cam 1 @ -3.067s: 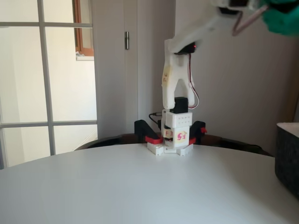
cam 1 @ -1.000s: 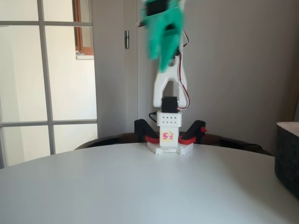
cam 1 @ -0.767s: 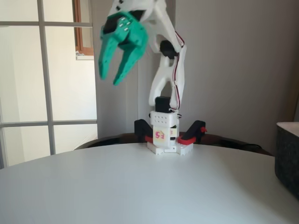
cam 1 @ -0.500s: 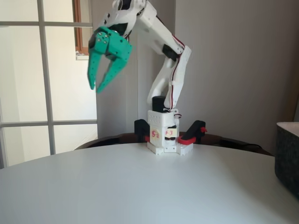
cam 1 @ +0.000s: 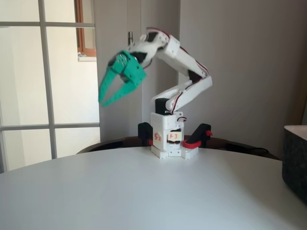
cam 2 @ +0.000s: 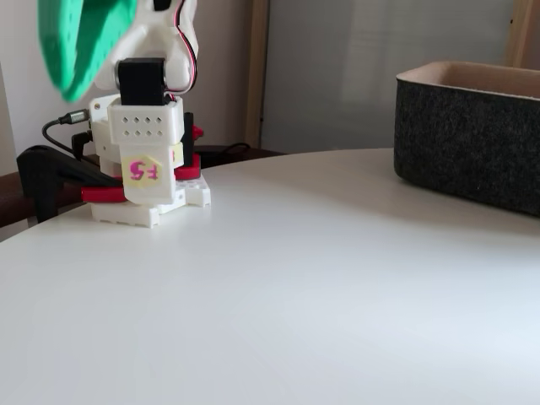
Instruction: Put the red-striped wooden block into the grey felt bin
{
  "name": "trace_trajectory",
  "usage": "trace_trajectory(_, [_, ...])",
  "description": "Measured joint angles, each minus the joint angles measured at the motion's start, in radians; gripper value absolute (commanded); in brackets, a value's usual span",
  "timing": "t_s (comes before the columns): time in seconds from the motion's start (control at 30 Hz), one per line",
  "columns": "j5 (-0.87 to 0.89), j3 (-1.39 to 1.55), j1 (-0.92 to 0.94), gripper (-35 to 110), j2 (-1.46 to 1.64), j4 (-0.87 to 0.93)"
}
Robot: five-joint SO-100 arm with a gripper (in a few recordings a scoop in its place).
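White and round, the table (cam 1: 144, 191) is carrying the arm's base (cam 1: 167, 139) at its far edge; the green gripper (cam 1: 111, 97) is hanging high in the air, jaws apart and holding nothing; the grey felt bin (cam 2: 472, 135) is sitting at the right, well apart from the arm.

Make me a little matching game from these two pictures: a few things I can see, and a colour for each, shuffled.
Things:
1. gripper
2. felt bin
3. clamp at the arm's base
4. table

Colours:
A. white
B. green
C. dark grey
D. red and black

Pairs: 1-B, 2-C, 3-D, 4-A
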Motion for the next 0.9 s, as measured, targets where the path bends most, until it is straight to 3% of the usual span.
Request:
trace_trajectory(0.27, [0.018,0.367,-0.002,0,0.192,-0.025])
trace_trajectory(0.9, [0.038,0.649,-0.052,3,0.295,-0.126])
